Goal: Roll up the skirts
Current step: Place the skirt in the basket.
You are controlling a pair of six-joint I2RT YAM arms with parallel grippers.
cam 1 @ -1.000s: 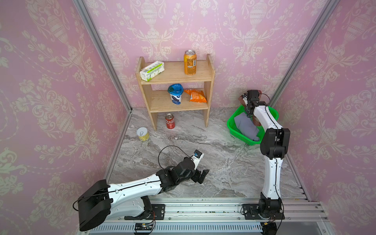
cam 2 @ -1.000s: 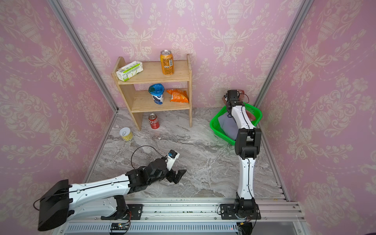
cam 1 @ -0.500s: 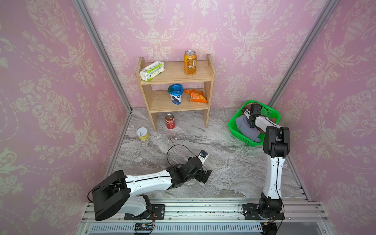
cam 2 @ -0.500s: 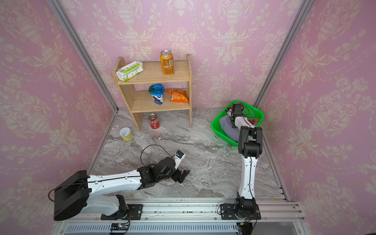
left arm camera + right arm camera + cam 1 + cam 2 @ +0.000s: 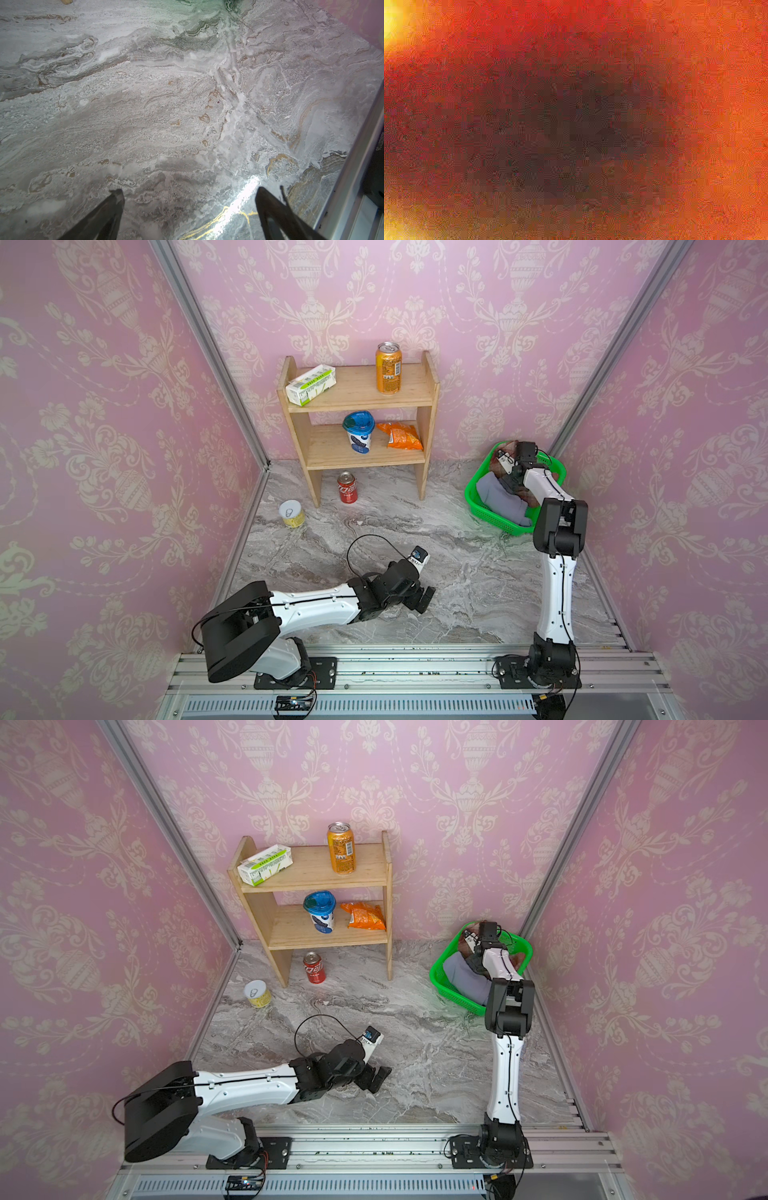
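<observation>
Marble tabletop [image 5: 374,531]: no cloth on it yet.
Green basket [image 5: 478,508], far right corner, holds both skirts: lavender-grey skirt [image 5: 496,497] in front, plaid skirt [image 5: 495,466] behind.
Right gripper [image 5: 503,457] is buried in the plaid. Its wrist view is a red blur, so I cannot tell its jaw state.
Left gripper [image 5: 190,192] is spread and empty.
Risks: a lift may snag both skirts or drag the basket.

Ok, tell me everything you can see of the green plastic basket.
The green plastic basket is a shallow tub with slotted walls, sitting on the marble tabletop in the far right corner. It holds a lavender-grey skirt and a red-brown plaid skirt, both bunched. The right arm reaches into it.
</observation>
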